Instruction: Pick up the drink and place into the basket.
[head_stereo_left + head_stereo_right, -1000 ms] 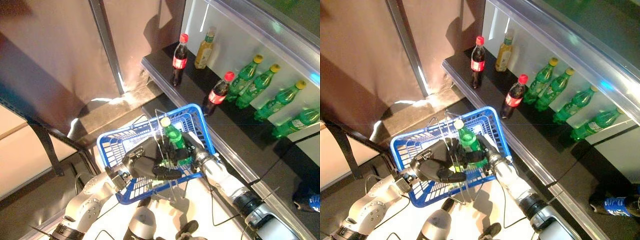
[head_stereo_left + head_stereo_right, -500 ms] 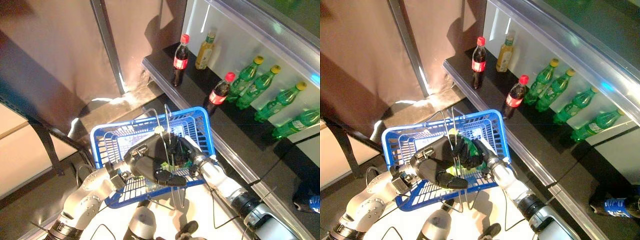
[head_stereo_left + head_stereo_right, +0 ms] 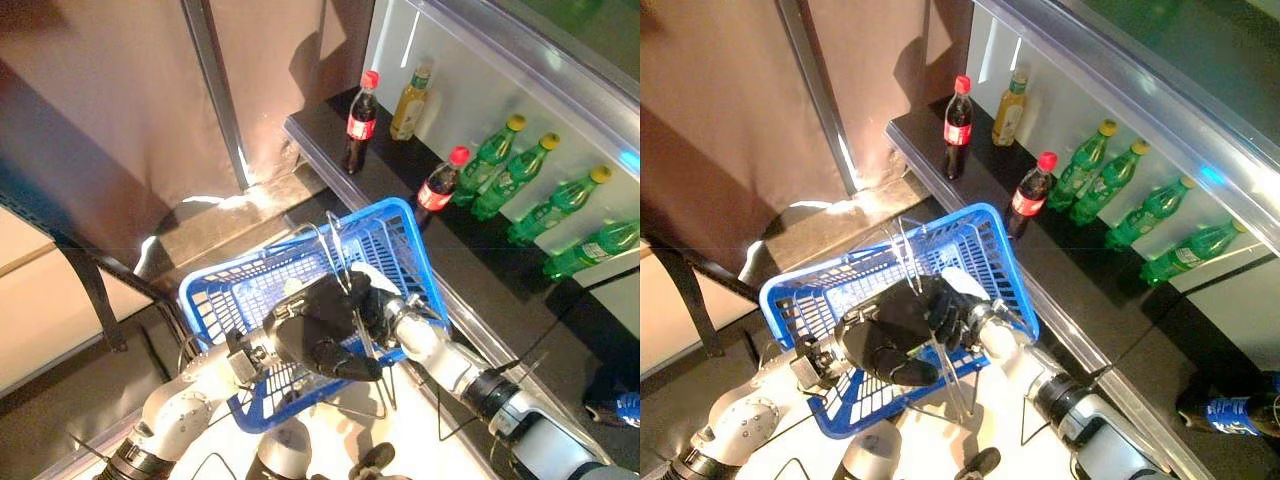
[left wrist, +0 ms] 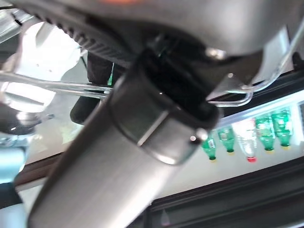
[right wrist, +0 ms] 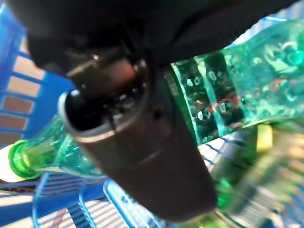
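Running along the right of the scene, a black shelf [image 3: 480, 250] backed by a white panel is stocked with green plastic bottles [image 3: 560, 200] and red-capped cola bottles [image 3: 358, 120]. A blue plastic basket [image 3: 240, 290] is held on the white table top by its wire handles, round which the left hand [image 3: 320, 335] is clenched. The green drink bottle [image 5: 228, 104] is held down inside the basket, grasped by the right hand [image 5: 137, 142].

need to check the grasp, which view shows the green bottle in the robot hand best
The right wrist view: the green bottle fills it, with the right robot hand curled round it above the blue basket. In both eye views the hands hide the bottle. The left wrist view shows none of it.
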You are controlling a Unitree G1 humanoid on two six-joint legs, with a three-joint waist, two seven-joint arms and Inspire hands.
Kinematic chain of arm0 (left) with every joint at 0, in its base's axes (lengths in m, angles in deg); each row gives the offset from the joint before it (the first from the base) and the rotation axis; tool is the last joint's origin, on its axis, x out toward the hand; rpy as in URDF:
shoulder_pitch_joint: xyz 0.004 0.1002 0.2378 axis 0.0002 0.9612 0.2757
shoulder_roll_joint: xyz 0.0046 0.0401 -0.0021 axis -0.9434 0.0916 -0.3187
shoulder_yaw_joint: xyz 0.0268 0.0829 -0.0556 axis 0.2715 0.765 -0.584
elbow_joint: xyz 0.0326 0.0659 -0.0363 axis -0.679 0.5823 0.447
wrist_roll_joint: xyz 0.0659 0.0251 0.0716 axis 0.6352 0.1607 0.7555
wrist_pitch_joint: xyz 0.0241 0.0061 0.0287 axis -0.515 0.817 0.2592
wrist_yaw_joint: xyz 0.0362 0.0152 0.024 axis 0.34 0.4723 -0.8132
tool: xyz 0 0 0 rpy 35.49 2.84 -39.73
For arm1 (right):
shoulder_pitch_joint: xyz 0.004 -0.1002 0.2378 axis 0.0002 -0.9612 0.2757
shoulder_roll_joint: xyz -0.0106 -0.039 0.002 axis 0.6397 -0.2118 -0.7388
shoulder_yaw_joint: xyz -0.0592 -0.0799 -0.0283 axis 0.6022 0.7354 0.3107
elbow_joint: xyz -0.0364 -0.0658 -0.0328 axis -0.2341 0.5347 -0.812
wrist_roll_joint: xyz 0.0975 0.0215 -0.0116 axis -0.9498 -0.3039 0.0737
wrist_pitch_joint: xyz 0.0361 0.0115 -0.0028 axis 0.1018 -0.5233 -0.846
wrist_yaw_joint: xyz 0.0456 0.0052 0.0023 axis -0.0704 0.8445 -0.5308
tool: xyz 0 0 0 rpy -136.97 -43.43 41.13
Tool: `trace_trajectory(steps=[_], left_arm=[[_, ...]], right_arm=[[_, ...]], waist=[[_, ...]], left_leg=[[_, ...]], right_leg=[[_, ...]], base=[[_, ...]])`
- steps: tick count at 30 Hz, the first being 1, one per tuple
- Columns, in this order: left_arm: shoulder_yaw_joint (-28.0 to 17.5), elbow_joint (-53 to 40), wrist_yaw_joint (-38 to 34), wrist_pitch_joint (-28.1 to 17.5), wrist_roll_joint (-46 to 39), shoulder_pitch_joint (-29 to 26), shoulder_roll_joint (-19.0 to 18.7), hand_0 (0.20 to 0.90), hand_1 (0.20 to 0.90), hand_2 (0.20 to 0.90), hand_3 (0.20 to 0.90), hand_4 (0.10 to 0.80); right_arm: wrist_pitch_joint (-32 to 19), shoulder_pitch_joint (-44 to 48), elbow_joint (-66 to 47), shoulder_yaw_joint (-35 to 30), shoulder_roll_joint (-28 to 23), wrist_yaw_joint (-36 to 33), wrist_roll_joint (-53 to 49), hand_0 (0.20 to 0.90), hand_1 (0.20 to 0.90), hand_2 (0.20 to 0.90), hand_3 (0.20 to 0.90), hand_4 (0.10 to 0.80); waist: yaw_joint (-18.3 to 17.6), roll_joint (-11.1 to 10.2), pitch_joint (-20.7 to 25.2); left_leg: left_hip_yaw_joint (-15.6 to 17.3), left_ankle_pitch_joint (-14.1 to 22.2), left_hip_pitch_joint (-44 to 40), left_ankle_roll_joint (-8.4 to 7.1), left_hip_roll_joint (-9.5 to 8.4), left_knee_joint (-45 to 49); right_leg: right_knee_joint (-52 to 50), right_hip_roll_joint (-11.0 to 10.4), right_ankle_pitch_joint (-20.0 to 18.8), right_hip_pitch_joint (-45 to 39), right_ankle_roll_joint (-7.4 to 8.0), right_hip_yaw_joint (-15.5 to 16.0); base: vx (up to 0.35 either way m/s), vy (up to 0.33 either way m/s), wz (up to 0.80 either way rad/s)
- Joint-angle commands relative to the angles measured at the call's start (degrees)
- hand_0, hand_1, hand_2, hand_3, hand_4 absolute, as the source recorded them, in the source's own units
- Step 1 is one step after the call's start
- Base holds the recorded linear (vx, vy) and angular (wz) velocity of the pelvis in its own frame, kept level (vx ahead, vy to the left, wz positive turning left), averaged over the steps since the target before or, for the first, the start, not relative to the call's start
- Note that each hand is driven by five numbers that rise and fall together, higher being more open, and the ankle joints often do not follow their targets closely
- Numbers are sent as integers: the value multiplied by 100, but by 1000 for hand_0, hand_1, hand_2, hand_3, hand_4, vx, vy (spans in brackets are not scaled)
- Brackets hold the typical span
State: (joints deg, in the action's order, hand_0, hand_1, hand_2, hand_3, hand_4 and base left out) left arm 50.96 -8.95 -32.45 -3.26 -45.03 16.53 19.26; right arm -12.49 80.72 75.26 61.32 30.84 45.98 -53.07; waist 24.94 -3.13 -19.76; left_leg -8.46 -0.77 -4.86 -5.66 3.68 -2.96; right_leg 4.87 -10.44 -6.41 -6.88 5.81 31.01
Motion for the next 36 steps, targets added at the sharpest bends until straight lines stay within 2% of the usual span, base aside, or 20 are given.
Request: trace_trajectory(steps=[1, 6, 14, 18, 25, 32, 33, 35, 36], left_arm=[[469, -1435, 1210, -338, -1546, -701, 991, 300, 300, 300, 200, 100], [678, -1429, 1254, -211, -1648, -686, 1073, 300, 300, 300, 200, 100], [929, -1356, 1472, -339, -1545, -724, 1107, 300, 300, 300, 200, 100], [1040, -1358, 1475, -440, -1521, -847, 1079, 300, 300, 300, 200, 100], [1104, -1385, 1534, -575, -1509, -957, 993, 300, 300, 300, 200, 100], [1238, -1509, 1603, -607, -1422, -1075, 1014, 300, 300, 300, 200, 100], [1244, -1515, 1597, -602, -1413, -1079, 1025, 300, 300, 300, 200, 100], [1275, -1527, 1555, -586, -1377, -1098, 1081, 300, 300, 300, 200, 100], [1274, -1534, 1541, -580, -1360, -1102, 1100, 300, 300, 300, 200, 100]], right_arm=[[-649, 745, -24, 532, 122, -609, 608, 300, 300, 300, 200, 100], [-760, 906, 43, 705, 29, -829, 1178, 300, 300, 300, 200, 100], [-921, 1017, 170, 840, -68, -901, 1562, 300, 300, 300, 200, 100], [-1008, 1067, 314, 951, -85, -662, 1570, 300, 300, 300, 200, 100], [-798, 1065, 610, 1069, -11, -228, 1381, 300, 300, 300, 200, 100], [-585, 985, 1187, 1007, 339, 80, 1138, 300, 300, 300, 200, 100], [-565, 985, 1216, 997, 369, 94, 1130, 352, 352, 352, 260, 160], [-493, 998, 1296, 957, 468, 175, 1110, 566, 566, 566, 510, 410], [-454, 997, 1316, 945, 506, 212, 1090, 742, 742, 742, 716, 616]], waist=[[43, -102, 1652], [75, -132, 1664], [57, -151, 1693], [66, -182, 1690], [82, -213, 1703], [102, -210, 1705], [103, -212, 1707], [106, -206, 1706], [108, -205, 1709]], left_leg=[[255, -135, 227, 143, -294, -204], [206, -125, 224, 152, -320, -204], [192, -113, 224, 155, -334, -204], [174, -112, 224, 153, -344, -204], [153, -101, 211, 152, -349, -204], [128, -99, 196, 157, -346, -204], [126, -100, 197, 157, -346, -204], [120, -102, 196, 157, -343, -204], [115, -102, 196, 158, -343, -204]], right_leg=[[-284, -20, 610, -452, 199, -271], [-286, -13, 609, -464, 208, -257], [-264, -1, 605, -460, 227, -295], [-261, -4, 598, -466, 239, -287], [-257, -3, 594, -480, 240, -274], [-265, -1, 597, -492, 229, -276], [-264, 0, 598, -492, 227, -277], [-261, 3, 599, -498, 222, -274], [-263, 7, 601, -497, 218, -276]], base=[[0, 0, 0], [0, 0, 0], [0, 0, 0], [0, 0, 0], [0, 0, 0], [0, 0, 0], [0, 0, 0], [0, 0, 0], [0, 0, 0]])
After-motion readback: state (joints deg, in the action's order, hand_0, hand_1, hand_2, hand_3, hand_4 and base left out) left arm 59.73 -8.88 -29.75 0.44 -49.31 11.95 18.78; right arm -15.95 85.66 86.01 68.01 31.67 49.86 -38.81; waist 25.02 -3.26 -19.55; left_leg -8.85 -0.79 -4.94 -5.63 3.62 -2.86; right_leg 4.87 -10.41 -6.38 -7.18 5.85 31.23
